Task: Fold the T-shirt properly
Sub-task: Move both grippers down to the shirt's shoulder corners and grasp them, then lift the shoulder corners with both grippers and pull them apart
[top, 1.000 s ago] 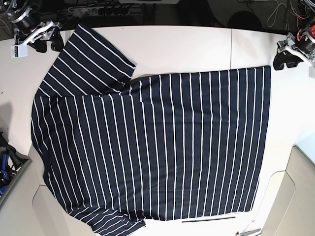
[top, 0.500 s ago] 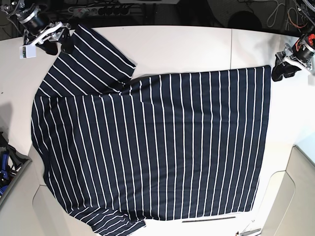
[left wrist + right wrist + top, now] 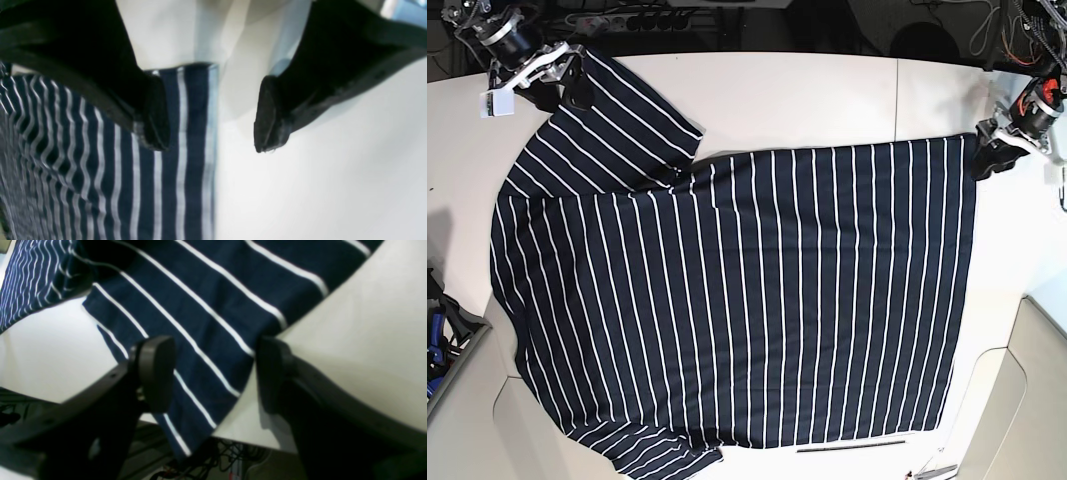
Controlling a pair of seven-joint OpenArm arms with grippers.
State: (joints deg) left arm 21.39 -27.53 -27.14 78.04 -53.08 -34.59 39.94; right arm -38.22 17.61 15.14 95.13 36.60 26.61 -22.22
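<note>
The T-shirt (image 3: 747, 300), dark navy with thin white stripes, lies spread flat on the white table (image 3: 807, 100). Its neck end is to the left in the base view and its hem to the right. My right gripper (image 3: 560, 85) is at the upper sleeve's far corner. In the right wrist view it (image 3: 215, 373) stands open, straddling the sleeve edge (image 3: 200, 323). My left gripper (image 3: 987, 152) is at the hem's upper right corner. Seen from the left wrist, it (image 3: 213, 115) is open, one finger over the striped cloth (image 3: 180, 166) and the other over bare table.
A dark bin with tools (image 3: 439, 335) sits at the left edge. A power strip (image 3: 627, 20) and cables run along the back. A beige panel (image 3: 1037, 400) lies at the lower right, and a thin black strip (image 3: 852, 446) lies below the shirt's lower side edge.
My right gripper has moved rightward onto the sleeve corner. My left gripper has moved leftward to the hem corner. Both stay open and the shirt has not moved.
</note>
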